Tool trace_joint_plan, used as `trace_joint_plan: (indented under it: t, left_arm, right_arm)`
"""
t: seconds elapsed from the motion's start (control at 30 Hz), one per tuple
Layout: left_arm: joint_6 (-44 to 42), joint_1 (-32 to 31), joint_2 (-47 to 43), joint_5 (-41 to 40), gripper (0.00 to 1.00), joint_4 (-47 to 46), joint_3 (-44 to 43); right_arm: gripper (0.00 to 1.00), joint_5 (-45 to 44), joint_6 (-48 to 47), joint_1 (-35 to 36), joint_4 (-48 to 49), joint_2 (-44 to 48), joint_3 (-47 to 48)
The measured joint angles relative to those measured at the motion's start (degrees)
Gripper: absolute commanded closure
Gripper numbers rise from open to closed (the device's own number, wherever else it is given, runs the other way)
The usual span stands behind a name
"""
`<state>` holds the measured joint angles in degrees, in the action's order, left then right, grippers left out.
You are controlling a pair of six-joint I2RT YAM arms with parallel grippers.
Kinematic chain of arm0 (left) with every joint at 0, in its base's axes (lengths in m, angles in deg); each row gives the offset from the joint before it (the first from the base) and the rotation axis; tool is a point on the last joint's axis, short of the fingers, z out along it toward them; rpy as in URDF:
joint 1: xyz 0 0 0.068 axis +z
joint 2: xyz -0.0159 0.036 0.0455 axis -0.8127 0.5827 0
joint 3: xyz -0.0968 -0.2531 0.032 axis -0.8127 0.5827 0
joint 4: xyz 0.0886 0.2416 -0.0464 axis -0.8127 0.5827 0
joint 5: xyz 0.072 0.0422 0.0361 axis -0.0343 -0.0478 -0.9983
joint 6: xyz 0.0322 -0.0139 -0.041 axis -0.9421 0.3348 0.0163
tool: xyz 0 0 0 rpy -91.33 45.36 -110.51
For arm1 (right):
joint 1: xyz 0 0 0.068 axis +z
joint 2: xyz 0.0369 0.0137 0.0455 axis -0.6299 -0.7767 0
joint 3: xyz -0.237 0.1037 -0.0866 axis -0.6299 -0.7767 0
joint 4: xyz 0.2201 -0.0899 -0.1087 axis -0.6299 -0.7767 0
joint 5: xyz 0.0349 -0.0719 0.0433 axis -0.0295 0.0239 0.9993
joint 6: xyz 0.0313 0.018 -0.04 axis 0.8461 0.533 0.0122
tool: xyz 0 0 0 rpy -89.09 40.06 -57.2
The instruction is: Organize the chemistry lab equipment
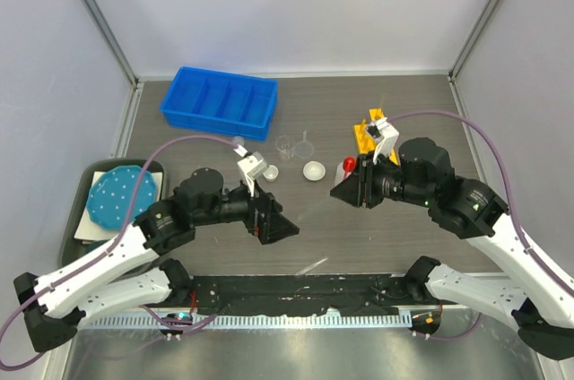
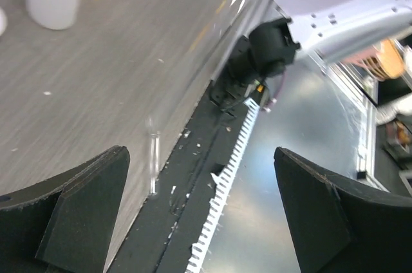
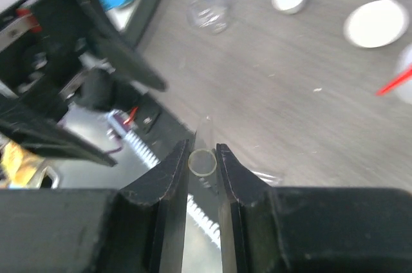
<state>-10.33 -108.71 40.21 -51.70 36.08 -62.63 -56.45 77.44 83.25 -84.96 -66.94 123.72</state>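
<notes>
Right end effector (image 3: 203, 149) pinches a thin clear tube (image 3: 203, 164); left end effector (image 2: 199, 183) gapes empty. Next, probably: carry it upright to the yellow holed rack (image 1: 366, 135).

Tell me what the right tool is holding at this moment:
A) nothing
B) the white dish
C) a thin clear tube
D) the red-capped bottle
C: in the right wrist view the right tool is pinched on the round end of a thin clear tube, while the white dish lies apart on the table.
</notes>
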Motion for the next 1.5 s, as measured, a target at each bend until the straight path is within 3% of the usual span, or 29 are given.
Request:
trace_joint_plan:
  t: [0.17,0.4,0.5,0.73,0.87,1.5]
  left_arm:
    - [-0.07,0.04,-5.11,-7.93,0.00,7.93,-2.10]
    - [-0.22,0.04,-11.15,-11.52,0.00,13.20,-2.10]
    - [-0.22,0.04,-11.82,-11.69,0.00,13.55,-1.95]
    - [-0.13,0.04,-10.43,-12.07,0.00,15.89,-1.77]
    - [-0.13,0.04,-10.16,-12.61,0.00,17.14,-1.77]
    - [-0.04,0.04,-10.05,-13.00,0.00,19.17,-1.55]
  right_arm:
    - [0.83,-15.37,-2.29,0.00,-3.63,-4.83,7.69]
    - [0.83,-37.48,-5.84,-0.72,-6.71,-13.84,19.74]
    - [0.86,-42.38,-7.43,-3.41,-7.26,-17.51,23.71]
    - [0.87,-40.13,-10.03,-22.18,-6.84,-25.53,27.36]
    - [0.87,-38.40,-10.49,-28.33,-6.27,-29.99,27.45]
    - [0.87,-34.51,-10.60,-31.15,-1.44,-43.10,28.72]
